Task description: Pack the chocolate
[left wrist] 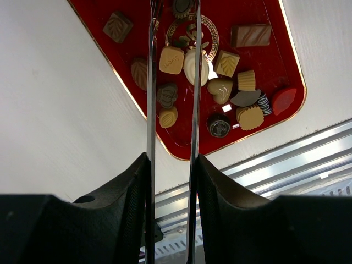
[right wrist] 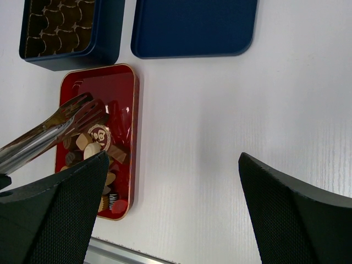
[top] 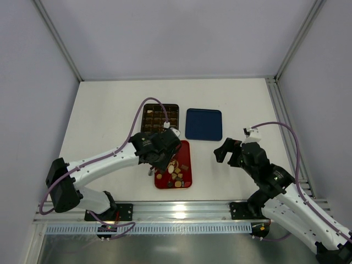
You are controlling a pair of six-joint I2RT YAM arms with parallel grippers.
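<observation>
Left gripper (left wrist: 171, 176) clamps tongs (left wrist: 194, 82), their tips narrow and angled down over the chocolate (left wrist: 220, 88) heaped in the near red tray (left wrist: 275, 49). Right gripper (right wrist: 173, 165) hovers wide and empty, right of it. Farther off, the box (top: 160, 117) shows no pieces I can make out, so packing looks barely begun.
</observation>
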